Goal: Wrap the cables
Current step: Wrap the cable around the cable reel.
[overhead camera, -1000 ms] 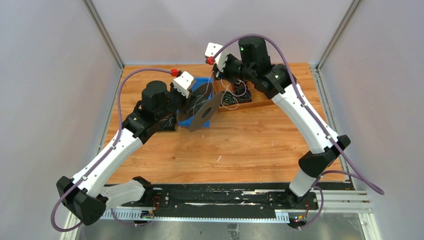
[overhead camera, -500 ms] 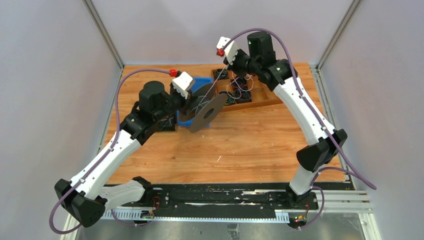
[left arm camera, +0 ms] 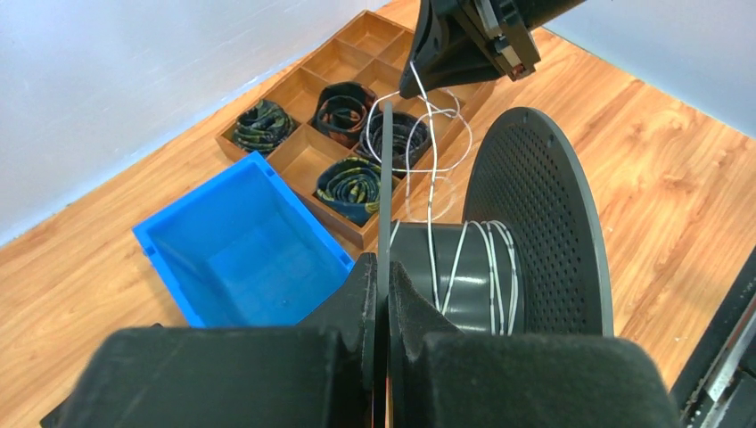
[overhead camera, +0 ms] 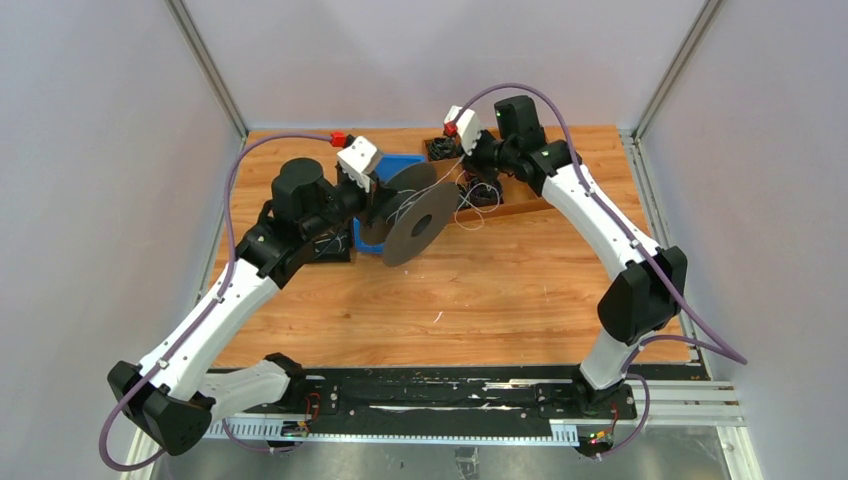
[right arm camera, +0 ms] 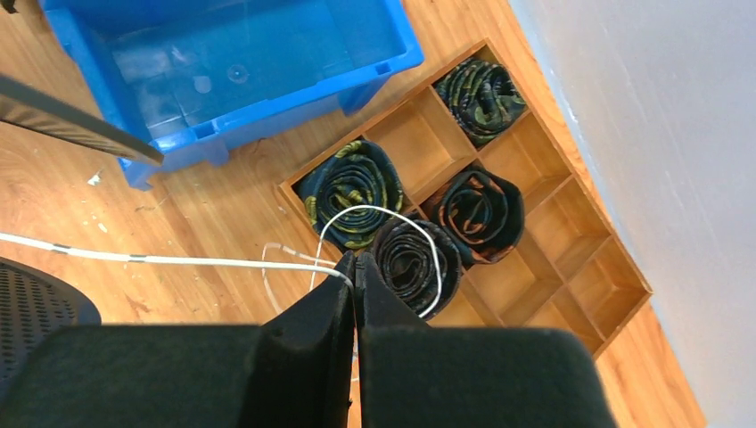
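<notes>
Cables [right arm camera: 178,260] stretch from spool [left arm camera: 535,223] to right pincer [right arm camera: 355,260], pinched | left pincer [left arm camera: 382,267] clamping spool

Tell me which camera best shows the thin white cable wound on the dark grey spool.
The left wrist view: the thin white cable visibly wraps the dark grey perforated spool's hub. The top external view shows only faint strands. The right wrist view shows cable leaving the right end effector, no windings.

You see the spool [overhead camera: 418,222] on the near side of the blue bin [overhead camera: 405,164], with your left gripper [overhead camera: 373,206] at its rear flange. Right of the bin, your right gripper [overhead camera: 465,160] hangs over the wooden tray [overhead camera: 522,206]. A thin white cable [overhead camera: 450,172] stretches from it to the spool.
</notes>
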Motion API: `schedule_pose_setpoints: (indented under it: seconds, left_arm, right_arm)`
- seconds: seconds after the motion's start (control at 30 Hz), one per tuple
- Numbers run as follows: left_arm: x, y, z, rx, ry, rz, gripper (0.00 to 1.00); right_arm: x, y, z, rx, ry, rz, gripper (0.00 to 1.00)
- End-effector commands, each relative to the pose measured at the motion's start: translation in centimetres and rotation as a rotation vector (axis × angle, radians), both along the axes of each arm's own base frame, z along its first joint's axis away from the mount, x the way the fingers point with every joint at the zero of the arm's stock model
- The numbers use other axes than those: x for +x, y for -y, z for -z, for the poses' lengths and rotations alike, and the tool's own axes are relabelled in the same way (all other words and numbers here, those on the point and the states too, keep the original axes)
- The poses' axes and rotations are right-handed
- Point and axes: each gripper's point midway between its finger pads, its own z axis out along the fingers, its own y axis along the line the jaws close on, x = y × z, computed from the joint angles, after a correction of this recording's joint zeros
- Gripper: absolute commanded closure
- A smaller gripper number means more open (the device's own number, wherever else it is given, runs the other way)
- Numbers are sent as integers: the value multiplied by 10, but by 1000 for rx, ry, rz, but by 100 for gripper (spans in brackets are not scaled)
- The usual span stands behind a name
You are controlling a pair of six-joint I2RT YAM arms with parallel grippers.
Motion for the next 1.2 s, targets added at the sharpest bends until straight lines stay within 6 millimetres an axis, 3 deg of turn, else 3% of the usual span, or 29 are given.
schedule_pose_setpoints:
  seconds: [0.0,0.7,1.17]
  left_arm:
    - [-9,-3,-54,-127,85,21,100]
    - [-13,-9,-80,-339,-11,63,100]
    - [-11,-11,-85,-422,-56,73,99]
  right_arm:
    - [-5,7,-12,91,5,8,99]
    - [-79,-36,46,397,-322,-334,98]
    - [-90,-53,68,586,-504,-321,91]
